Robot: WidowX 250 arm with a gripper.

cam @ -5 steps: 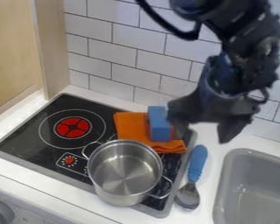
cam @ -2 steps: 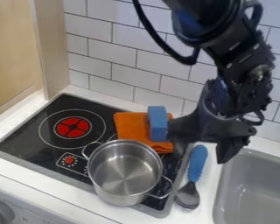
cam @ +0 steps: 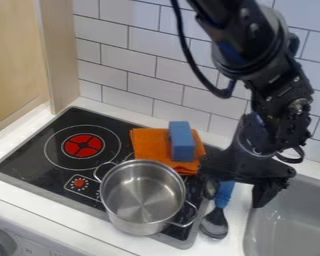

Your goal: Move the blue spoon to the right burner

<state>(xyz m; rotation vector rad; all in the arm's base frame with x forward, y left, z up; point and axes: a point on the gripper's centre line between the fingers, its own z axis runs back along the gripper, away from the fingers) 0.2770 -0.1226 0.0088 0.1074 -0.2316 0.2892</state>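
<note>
The blue spoon [cam: 223, 198] lies on the white tabletop [cam: 233, 242], directly below the gripper [cam: 234, 201], in the strip between stove [cam: 29, 159] and sink [cam: 261, 231]. Its metal bowl points toward the front of the tabletop, its blue handle toward the tiled wall. The long axis runs front to back, slanting slightly right toward the back; the gripper hides the handle's far end.

Compared with the earlier frames, the gripper is lower and nearer the spoon, now covering that handle end, which was visible before. The spoon has stayed in place.

The black arm [cam: 256, 75] enters from the top edge, slopes down to the right and bends, so the gripper hangs with its fingers spread apart, one on each side of the handle in this view. Whether they touch it, I cannot tell.
</note>
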